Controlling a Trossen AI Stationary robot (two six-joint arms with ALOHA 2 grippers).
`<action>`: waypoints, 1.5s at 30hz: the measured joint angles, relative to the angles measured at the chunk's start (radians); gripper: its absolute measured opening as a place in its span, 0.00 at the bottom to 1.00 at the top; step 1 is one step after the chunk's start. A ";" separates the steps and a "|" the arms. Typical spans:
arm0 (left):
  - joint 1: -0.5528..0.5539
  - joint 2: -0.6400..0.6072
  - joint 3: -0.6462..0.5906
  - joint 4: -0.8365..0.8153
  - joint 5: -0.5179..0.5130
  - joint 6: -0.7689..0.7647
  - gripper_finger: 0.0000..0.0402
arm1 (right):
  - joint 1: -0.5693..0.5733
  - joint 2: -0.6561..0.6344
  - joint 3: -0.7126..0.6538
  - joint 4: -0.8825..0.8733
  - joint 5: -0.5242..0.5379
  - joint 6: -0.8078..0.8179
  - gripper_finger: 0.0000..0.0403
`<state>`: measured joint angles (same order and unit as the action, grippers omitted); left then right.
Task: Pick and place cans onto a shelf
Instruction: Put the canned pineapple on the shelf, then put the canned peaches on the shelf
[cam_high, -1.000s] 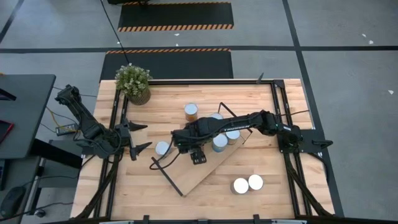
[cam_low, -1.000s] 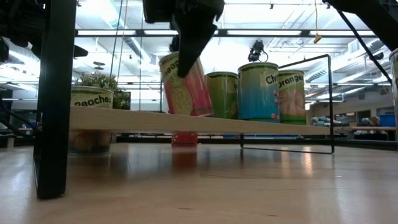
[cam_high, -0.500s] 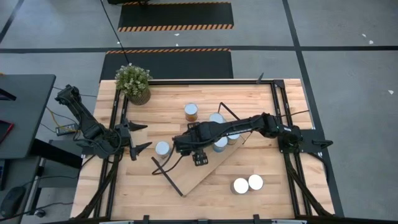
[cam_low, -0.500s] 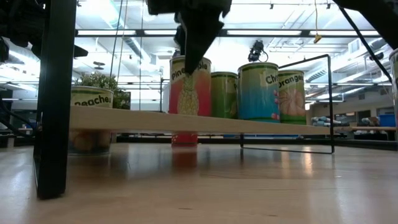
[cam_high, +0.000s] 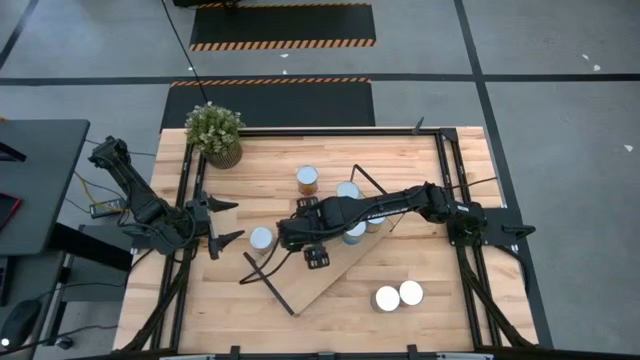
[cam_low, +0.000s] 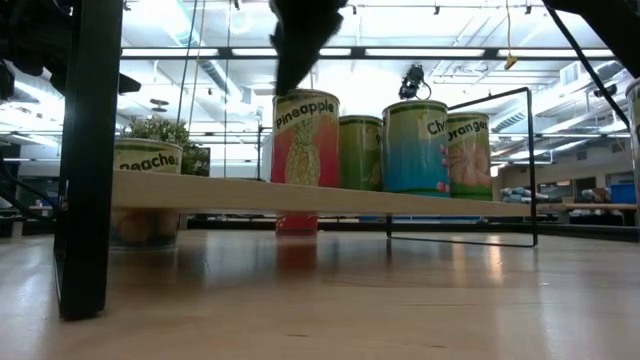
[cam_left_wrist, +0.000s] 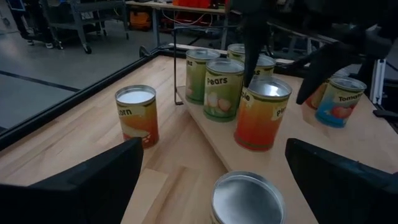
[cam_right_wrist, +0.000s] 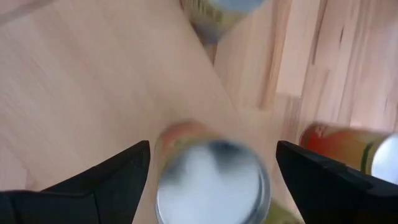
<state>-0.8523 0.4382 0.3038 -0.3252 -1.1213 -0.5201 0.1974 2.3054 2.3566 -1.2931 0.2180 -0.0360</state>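
A pineapple can (cam_low: 305, 140) stands upright on its base on the light-wood shelf board (cam_low: 300, 195), next to four other cans (cam_low: 415, 145). My right gripper (cam_low: 300, 40) hangs open just above its silvery top (cam_right_wrist: 211, 183), one finger out to each side, touching nothing. In the high view the right gripper (cam_high: 300, 233) hides this can. My left gripper (cam_high: 228, 222) waits open at the table's left, facing a loose can (cam_high: 261, 238) that stands on the tabletop. The shelf (cam_high: 320, 280) lies slantwise across the table's middle.
A potted plant (cam_high: 214, 132) stands at the far left corner. One can (cam_high: 308, 180) stands on the tabletop beyond the shelf, and two more (cam_high: 399, 296) stand near the front right. The shelf's black wire frames (cam_low: 85, 160) rise at both of its ends.
The pineapple can, tilted in my right gripper a second ago, has been set upright on the shelf board. My right gripper has let go of it and risen above its top.
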 joint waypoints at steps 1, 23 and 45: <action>0.000 0.000 0.000 0.000 0.000 0.000 1.00 | 0.000 0.000 0.000 0.022 0.000 -0.013 0.88; 0.000 0.000 0.000 0.000 0.000 -0.001 1.00 | -0.108 0.000 0.000 0.035 0.036 -0.014 0.88; 0.000 0.000 0.000 0.000 0.001 -0.014 1.00 | -0.029 0.000 -0.001 0.054 0.117 -0.038 0.88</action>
<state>-0.8523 0.4382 0.3038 -0.3248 -1.1202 -0.5345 0.1684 2.3051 2.3558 -1.2389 0.3353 -0.0737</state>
